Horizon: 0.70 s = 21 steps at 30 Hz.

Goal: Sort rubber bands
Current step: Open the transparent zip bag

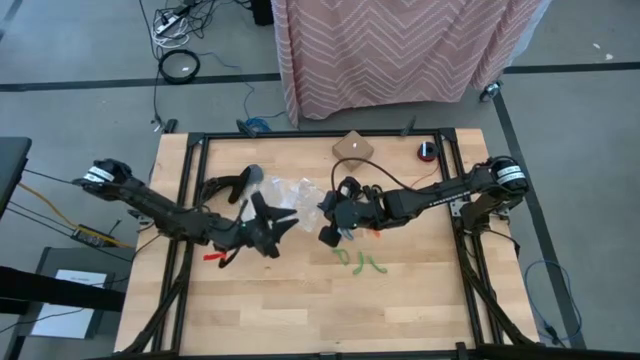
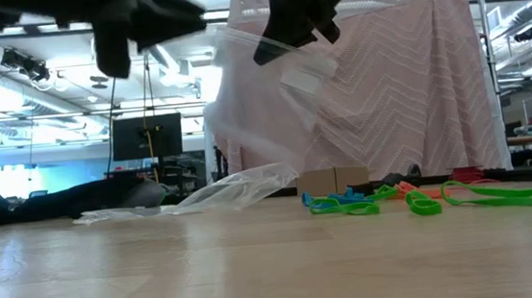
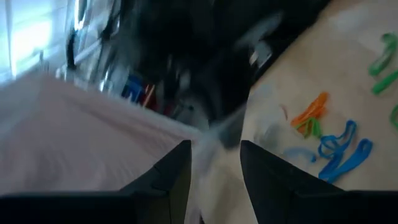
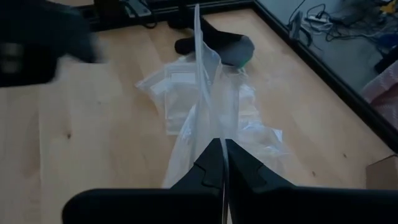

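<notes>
Bag point(image 4: 208, 93) hangs pinched by your right pincer point(image 4: 222, 163). Left pincer point(image 3: 214, 168) is spread just beside its edge: catch one wall w/ it to open the mouth. Rubber bands point(image 2: 425, 196) lie loose on tabletop point(image 1: 300, 300).

Wooden table point(image 1: 300, 300), green rubber bands point(image 1: 362, 262), clear zip bags point(image 1: 290, 190), small cardboard box point(image 1: 354, 147)

A pink zigzag-patterned cloth point(image 1: 400, 50) hung behind the light wooden tabletop point(image 1: 300, 310); grey floor point(image 1: 80, 110) carried cables.
</notes>
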{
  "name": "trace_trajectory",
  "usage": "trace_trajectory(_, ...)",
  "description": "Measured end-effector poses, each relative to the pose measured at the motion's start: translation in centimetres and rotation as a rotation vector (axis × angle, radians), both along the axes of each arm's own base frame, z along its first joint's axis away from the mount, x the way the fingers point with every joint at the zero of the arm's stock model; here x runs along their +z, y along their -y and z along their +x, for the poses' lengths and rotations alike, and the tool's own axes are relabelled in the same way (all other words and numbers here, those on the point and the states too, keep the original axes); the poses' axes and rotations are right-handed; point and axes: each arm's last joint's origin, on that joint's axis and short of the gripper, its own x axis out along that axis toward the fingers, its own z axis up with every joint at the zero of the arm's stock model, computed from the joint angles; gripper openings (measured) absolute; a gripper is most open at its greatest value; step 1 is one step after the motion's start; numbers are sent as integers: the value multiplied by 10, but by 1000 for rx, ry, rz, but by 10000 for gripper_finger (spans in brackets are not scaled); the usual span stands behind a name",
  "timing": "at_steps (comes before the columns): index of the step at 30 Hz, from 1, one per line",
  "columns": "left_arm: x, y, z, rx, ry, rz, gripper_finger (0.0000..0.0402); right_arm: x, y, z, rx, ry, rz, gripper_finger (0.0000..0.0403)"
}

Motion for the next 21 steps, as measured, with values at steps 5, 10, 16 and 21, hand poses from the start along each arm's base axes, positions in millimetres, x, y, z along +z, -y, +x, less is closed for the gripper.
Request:
trace_trajectory(5,19,13,11,-61,-108,94,148,0,3,1,22,-4,24,0)
trace_trajectory(10,17,7,29,-18,-290,167,148,0,3,2,59,0,39,0)
trace_trajectory(16,10,1,46,53,-334,187,148,0,2,2,72,-8,44,0)
trace_trajectory(21,13,1,50,90,-348,241,147,0,0,1,93,-22,22,0)
